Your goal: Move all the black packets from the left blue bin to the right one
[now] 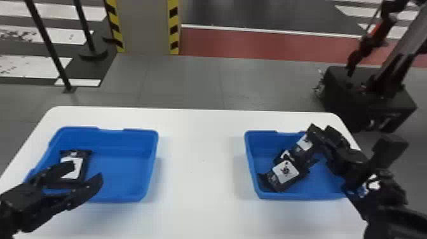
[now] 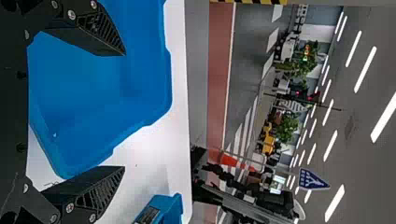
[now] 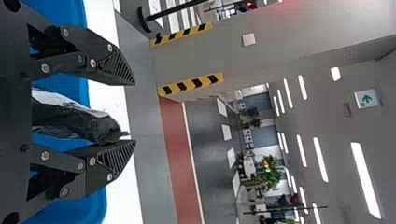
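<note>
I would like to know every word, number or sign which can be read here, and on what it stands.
No word or number can be read.
White labels on the black packets: print too blurred.
Dark label on a blue bin: too small.
Blue sign, background: white arrow.
White sign near the ceiling: green arrow.

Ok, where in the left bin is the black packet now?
In the head view, the packet lies toward the left side of the left bin, partly behind the left gripper.
</note>
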{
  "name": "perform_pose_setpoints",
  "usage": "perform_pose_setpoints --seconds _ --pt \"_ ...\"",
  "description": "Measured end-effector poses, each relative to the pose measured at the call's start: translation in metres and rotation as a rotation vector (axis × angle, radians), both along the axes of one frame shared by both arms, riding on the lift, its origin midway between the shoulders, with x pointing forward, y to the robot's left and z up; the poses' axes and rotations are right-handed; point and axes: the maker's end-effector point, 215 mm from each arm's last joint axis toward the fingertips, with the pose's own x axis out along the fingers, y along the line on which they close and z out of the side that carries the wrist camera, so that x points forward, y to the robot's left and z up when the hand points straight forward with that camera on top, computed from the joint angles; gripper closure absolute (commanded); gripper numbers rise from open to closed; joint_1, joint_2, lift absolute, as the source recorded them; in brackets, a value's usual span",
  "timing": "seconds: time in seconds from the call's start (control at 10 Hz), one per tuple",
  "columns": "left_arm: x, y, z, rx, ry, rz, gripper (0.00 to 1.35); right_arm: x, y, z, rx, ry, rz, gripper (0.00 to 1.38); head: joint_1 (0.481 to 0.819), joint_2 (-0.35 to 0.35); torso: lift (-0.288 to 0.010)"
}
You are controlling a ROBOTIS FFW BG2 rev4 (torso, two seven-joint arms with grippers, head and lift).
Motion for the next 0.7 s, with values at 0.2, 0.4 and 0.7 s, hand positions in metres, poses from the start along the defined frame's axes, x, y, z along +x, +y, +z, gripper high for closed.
perform_pose_setpoints --seconds 0.2,0.4,0.7 --pt "-0.001 0.033 0.001 0.068 -0.015 0.087 0.18 -0.035 0.023 0.046 -0.084 -0.087 0.026 0.17 0.695 -0.027 -0.11" --pt "-0.005 0.066 -0.003 0.128 -0.003 0.162 0.18 -0.088 0.059 0.079 -0.152 -0.139 0.05 0.17 0.695 0.046 -0.11" --pt "0.0 0.109 -0.001 0.245 -0.002 0.287 0.17 -0.153 0.11 0.116 -0.177 -0.192 0.089 0.18 0.695 0.188 -0.11"
